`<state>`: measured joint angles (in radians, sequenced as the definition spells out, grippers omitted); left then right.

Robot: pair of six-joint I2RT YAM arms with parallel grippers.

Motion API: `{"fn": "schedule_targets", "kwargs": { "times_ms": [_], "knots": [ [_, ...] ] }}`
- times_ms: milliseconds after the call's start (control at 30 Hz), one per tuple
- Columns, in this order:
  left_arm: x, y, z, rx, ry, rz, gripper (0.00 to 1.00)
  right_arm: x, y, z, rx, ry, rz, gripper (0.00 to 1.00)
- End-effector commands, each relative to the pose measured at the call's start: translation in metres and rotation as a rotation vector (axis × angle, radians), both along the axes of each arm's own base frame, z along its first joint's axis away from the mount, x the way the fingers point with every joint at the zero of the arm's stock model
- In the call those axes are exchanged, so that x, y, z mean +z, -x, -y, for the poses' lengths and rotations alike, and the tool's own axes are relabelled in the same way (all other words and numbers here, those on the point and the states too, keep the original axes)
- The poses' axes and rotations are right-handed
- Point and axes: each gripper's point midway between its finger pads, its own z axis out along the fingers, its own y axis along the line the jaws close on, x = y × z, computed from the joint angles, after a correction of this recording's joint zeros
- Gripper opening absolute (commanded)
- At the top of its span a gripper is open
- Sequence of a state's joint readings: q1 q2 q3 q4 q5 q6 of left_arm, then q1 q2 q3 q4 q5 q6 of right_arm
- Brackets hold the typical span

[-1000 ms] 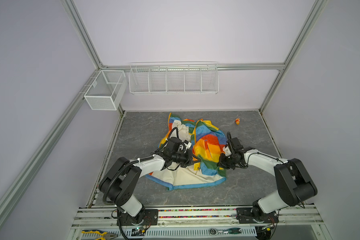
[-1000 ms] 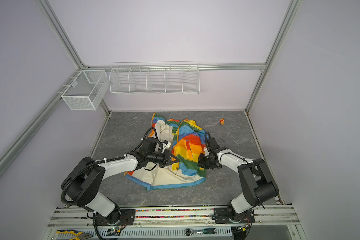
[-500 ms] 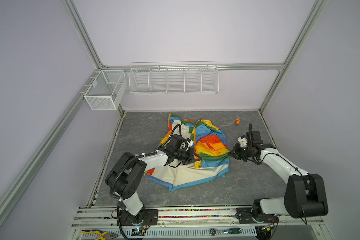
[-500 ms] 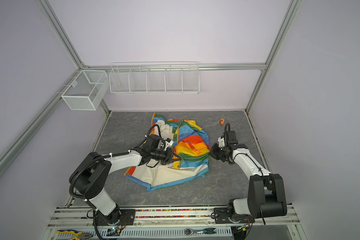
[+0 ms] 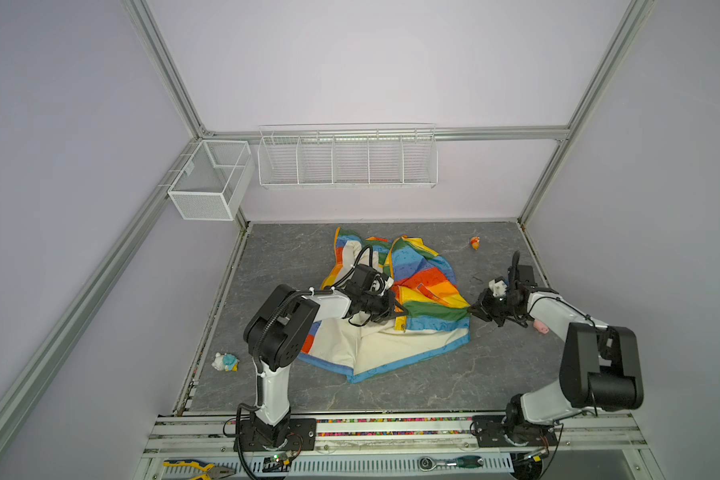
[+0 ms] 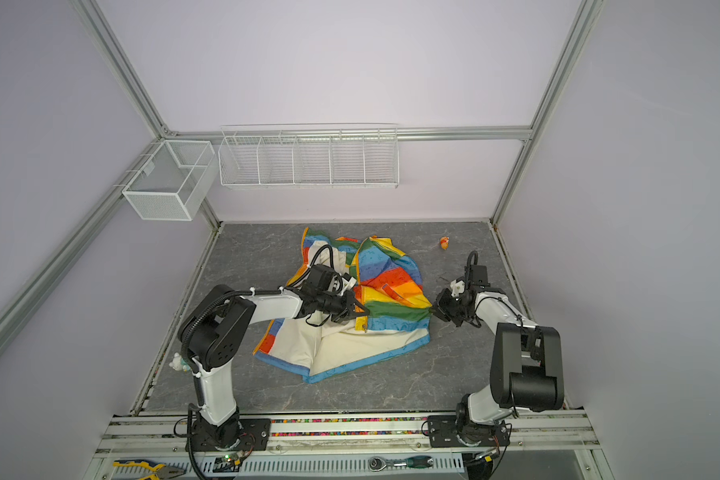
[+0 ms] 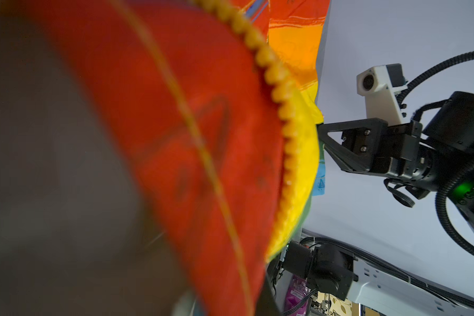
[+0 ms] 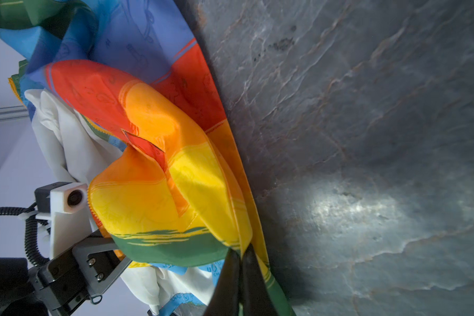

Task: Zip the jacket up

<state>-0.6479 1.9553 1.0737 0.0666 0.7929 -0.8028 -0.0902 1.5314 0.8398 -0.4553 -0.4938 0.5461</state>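
Rainbow-striped jacket point(image 5: 422, 286) lying crumpled in the middle of the grey marbled tabletop point(image 5: 292, 266), between the two arms. Its right-hand front panel faces up and runs, far to near, through blue, red, orange, yellow, green and pale blue bands. The cream-white lining point(image 5: 375, 345) spreads toward the near side and is bordered by blue hem edging point(image 5: 408, 365). The orange-yellow zipper strip point(image 7: 282, 109) shows its row of teeth along the red and yellow fabric in the left wrist view.

The left gripper point(image 5: 404, 311) is closed on the jacket's front edge by the zipper. The right gripper point(image 8: 241, 253) pinches the right-hand edge at the green band, fingertips pressed together. The green band spans between the two grippers.

Faint line drawings cover the stripes. Small print on the pale blue band is too blurred to read.
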Motion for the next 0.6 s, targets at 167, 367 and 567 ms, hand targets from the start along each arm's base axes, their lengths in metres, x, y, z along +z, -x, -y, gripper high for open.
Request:
{"fn": "schedule_targets", "kwargs": {
  "times_ms": [167, 367, 567],
  "knots": [
    [-0.014, -0.008, -0.023, 0.003, -0.199, 0.079, 0.37, -0.005, -0.01, 0.008, 0.007, 0.034, 0.005, 0.09],
    [-0.001, 0.007, -0.057, 0.014, -0.347, 0.113, 0.48, 0.007, -0.006, 0.012, 0.002, 0.071, 0.034, 0.31],
    [0.029, 0.026, -0.091, 0.043, -0.433, 0.164, 0.51, 0.031, -0.003, 0.015, -0.002, 0.11, 0.096, 0.61]
  ]
}}
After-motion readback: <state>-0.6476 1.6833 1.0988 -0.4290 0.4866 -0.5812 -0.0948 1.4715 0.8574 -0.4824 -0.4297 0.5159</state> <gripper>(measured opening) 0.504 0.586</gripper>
